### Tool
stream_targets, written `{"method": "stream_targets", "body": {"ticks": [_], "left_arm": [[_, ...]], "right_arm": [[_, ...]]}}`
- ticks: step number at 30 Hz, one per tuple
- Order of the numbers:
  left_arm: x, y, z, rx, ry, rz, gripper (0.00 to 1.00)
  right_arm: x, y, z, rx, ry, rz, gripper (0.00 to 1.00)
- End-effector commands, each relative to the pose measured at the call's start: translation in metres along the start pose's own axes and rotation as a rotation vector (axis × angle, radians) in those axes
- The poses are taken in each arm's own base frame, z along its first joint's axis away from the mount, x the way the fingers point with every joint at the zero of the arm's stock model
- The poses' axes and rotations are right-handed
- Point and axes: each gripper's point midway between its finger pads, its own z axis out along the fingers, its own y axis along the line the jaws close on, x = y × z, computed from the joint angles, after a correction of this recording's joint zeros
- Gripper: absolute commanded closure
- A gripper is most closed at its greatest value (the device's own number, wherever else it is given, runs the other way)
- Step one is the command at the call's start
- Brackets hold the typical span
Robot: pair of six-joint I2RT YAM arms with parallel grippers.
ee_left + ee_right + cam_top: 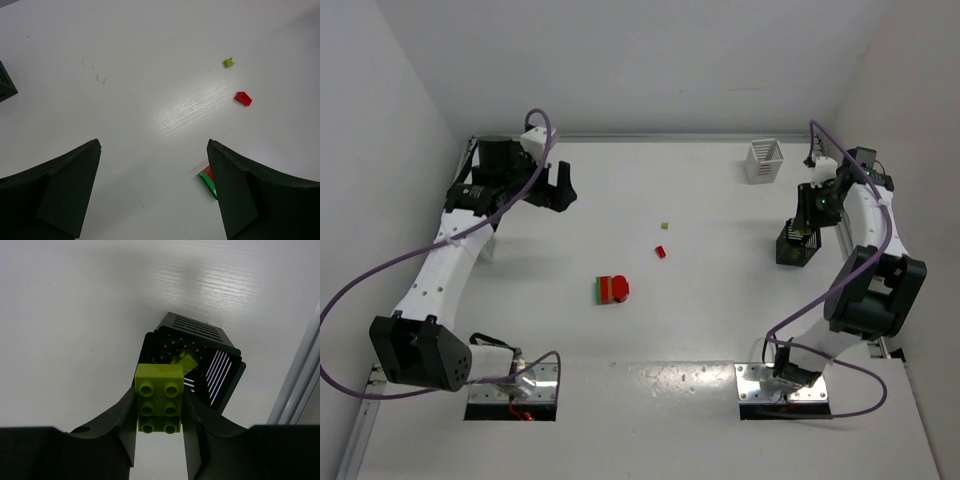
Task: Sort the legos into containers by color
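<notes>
Black slatted basket (192, 357) stands near the right edge of the white surface (720, 320), with one yellow-green piece (184, 361) lying inside it. White basket (764, 161) stands farther back, contents not visible. Right arm (868, 215) bends over the black basket, its jaws clamped on a yellow-green brick (159, 399) held over it. Left arm (445, 262) reaches to the far left, jaws spread wide above the surface. Red-and-green stack (611, 290), a tiny red bit (660, 251) and a tiny lime bit (664, 226) lie loose mid-surface.
</notes>
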Motion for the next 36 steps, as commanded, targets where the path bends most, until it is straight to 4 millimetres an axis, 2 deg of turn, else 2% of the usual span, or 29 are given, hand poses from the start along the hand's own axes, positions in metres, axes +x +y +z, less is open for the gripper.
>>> {"method": "stream_targets", "body": {"ticks": [1,4,6,7,8,10,11,14,17,18,20,22,24,25,26,27,28,29,30,32,33,35,36], "left_arm": [[-0.013,-0.009,0.002,0.01,-0.048,0.017,0.07],[-0.011,-0.012,0.006,0.02,-0.035,0.029,0.05],[-0.005,-0.028,0.016,0.071,-0.011,0.044,0.05],[-0.003,-0.035,0.02,0.089,0.0,0.051,0.07],[0.003,-0.053,0.03,0.134,0.026,0.078,0.07],[0.011,-0.065,0.041,0.136,0.06,0.102,0.08],[0.016,-0.081,0.045,0.166,0.077,0.125,0.08],[0.022,-0.099,0.062,0.188,0.115,0.153,0.08],[0.022,-0.103,0.073,0.197,0.133,0.145,0.08],[0.018,-0.103,0.072,0.196,0.123,0.138,0.08],[0.025,-0.102,0.079,0.196,0.148,0.133,0.08],[0.029,-0.104,0.082,0.212,0.16,0.13,0.08],[0.036,-0.108,0.085,0.219,0.18,0.122,0.08],[0.036,-0.108,0.085,0.219,0.18,0.122,0.08],[0.037,-0.108,0.087,0.218,0.175,0.113,0.08],[0.044,-0.108,0.09,0.217,0.196,0.098,0.08],[0.038,-0.108,0.092,0.217,0.171,0.103,0.09],[0.041,-0.11,0.097,0.228,0.179,0.09,0.1],[0.048,-0.115,0.105,0.239,0.197,0.094,0.1],[0.047,-0.124,0.114,0.258,0.19,0.11,0.16],[0.052,-0.136,0.123,0.28,0.209,0.123,0.17],[0.053,-0.145,0.136,0.289,0.214,0.138,0.18],[0.044,-0.15,0.141,0.289,0.2,0.147,0.2]], "right_arm": [[-0.004,-0.006,0.003,-0.004,-0.023,-0.015,0.9],[-0.001,-0.011,0.004,0.013,-0.019,-0.007,0.83],[0.0,-0.013,0.004,0.021,-0.015,-0.007,0.76],[0.001,-0.016,0.003,0.025,-0.016,0.001,0.76],[0.001,-0.016,0.003,0.026,-0.016,0.001,0.74],[0.007,-0.015,0.004,0.027,0.004,0.007,0.73],[0.006,-0.018,0.001,0.035,-0.005,0.012,0.73],[0.012,-0.016,0.002,0.028,0.011,0.008,0.54],[0.013,-0.018,-0.003,0.036,0.001,0.004,0.46],[0.013,-0.018,-0.003,0.036,0.001,0.004,0.46],[0.009,-0.018,-0.006,0.036,-0.021,-0.013,0.46],[0.004,-0.005,-0.008,-0.033,-0.053,-0.04,0.45],[-0.009,0.015,-0.019,-0.07,-0.113,-0.109,0.45],[-0.019,0.032,-0.022,-0.134,-0.162,-0.144,0.45],[-0.023,0.049,-0.02,-0.176,-0.165,-0.169,0.45],[-0.027,0.057,-0.022,-0.189,-0.166,-0.193,0.45],[-0.03,0.065,-0.016,-0.208,-0.153,-0.195,0.45],[-0.031,0.08,-0.012,-0.236,-0.133,-0.201,0.45],[-0.033,0.086,-0.008,-0.247,-0.13,-0.204,0.45],[-0.035,0.098,-0.002,-0.261,-0.136,-0.208,0.45],[-0.041,0.109,-0.002,-0.27,-0.16,-0.214,0.45],[-0.039,0.112,0.0,-0.266,-0.161,-0.183,0.45],[-0.043,0.118,-0.003,-0.269,-0.176,-0.192,0.45]]}}
